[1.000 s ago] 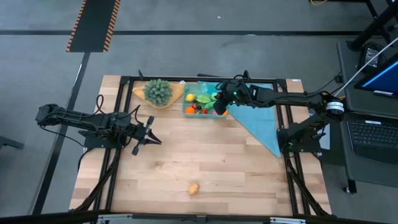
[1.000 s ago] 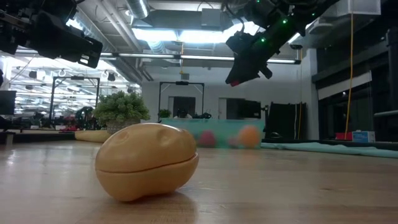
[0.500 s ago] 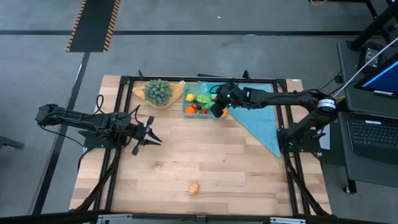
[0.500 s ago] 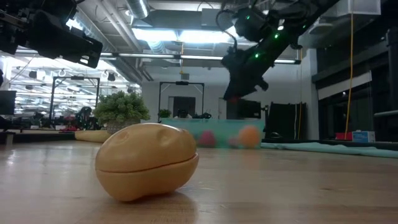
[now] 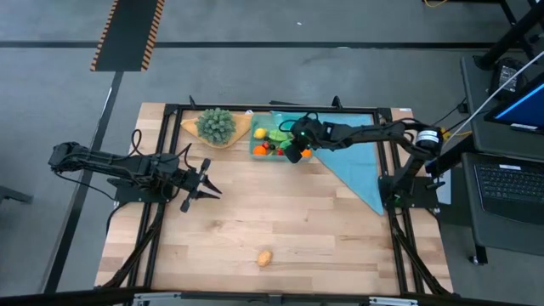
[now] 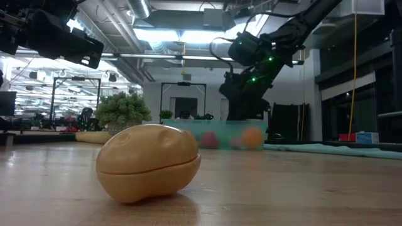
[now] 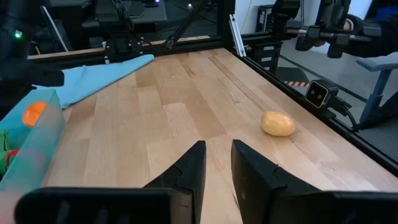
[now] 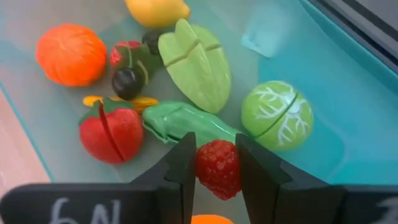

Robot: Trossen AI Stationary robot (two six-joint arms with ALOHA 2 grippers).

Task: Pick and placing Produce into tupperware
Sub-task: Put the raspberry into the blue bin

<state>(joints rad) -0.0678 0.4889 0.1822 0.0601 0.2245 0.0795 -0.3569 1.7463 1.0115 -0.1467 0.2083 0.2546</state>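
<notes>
On my overhead feed the wooden table (image 5: 289, 221) fills the middle. The teal cloth (image 5: 357, 166) lies toward its 2 o'clock corner, tapering to a point toward 5 o'clock. The bushy plant (image 5: 216, 124) sits at 11 o'clock.

The tupperware (image 5: 256, 143) stands at the table's 12 o'clock edge, between plant and cloth, touching the cloth; how its long axis runs I cannot tell, the arm covering part of it. It holds an orange (image 8: 70, 53), a halved tomato (image 8: 111, 131), a pale green star-shaped fruit (image 8: 195, 62) and a round green cabbage (image 8: 277, 116), among others.

The right gripper (image 5: 297, 150) is lowered over the container's 4 o'clock corner. Its fingers (image 8: 180, 168) are drawn close, clamped on a red raspberry (image 8: 218, 167).

The left gripper (image 5: 206, 181) waits at the table's 9 o'clock side, pointing toward 3 o'clock, fingers slightly parted with nothing between them.

A tan potato (image 5: 265, 257) lies alone at the 6 o'clock side, well apart from the container, long axis roughly 8 to 2 o'clock.
</notes>
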